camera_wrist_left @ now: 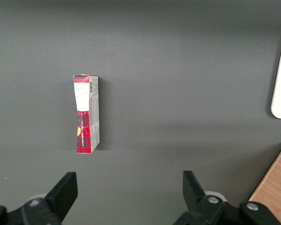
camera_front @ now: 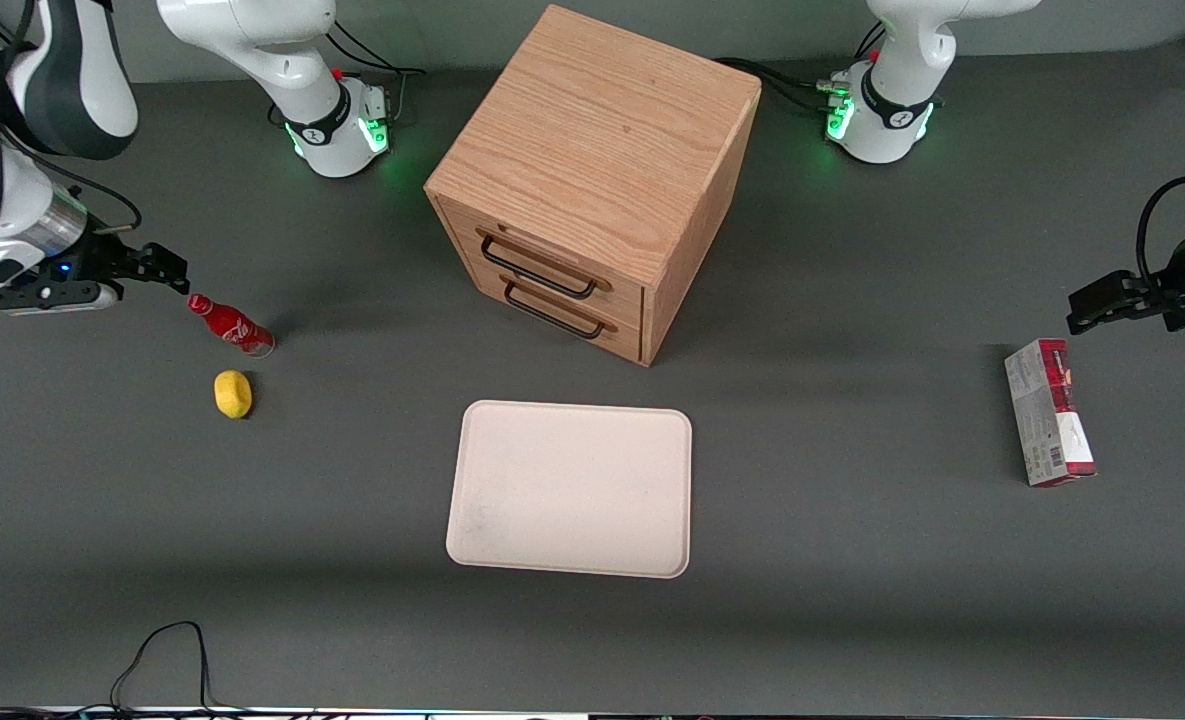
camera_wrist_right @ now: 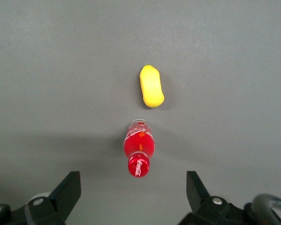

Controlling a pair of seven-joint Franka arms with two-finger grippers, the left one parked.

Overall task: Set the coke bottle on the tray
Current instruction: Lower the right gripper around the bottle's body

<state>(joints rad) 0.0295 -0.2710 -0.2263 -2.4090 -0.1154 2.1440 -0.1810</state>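
Coke bottle: the small red bottle with a red cap, white script and a silvery base (camera_front: 231, 325) stands upright on the dark grey table (camera_front: 852, 300) at the middle left of the front view frame, toward the working arm's end. It is well apart from the tray. In the right wrist view the coke bottle (camera_wrist_right: 139, 153) is seen almost from above, cap toward the camera.

Gripper: the right arm's black two-finger gripper (camera_front: 157, 262) hovers at the left edge of the front view, just beside the bottle's cap and a little above it. Its fingers (camera_wrist_right: 68, 190) are spread wide with bare table between them. It holds nothing and does not touch the bottle.

Tray: the large flat pale cream rectangular tray with rounded corners and a low rim (camera_front: 572, 488) lies at the lower centre of the front view. Nothing rests on it.

Lemon: a small yellow lemon-shaped fruit (camera_front: 233, 393) lies just beside the bottle, nearer to the front camera, the two apart.

Cabinet: a light oak wooden cabinet with two drawers and dark wire handles (camera_front: 592, 180) stands at the upper centre of the front view, farther from the camera than the tray, turned at an angle.

Carton: a red-and-white cardboard box (camera_front: 1049, 412) lies flat at the right of the front view, toward the parked arm's end of the table.
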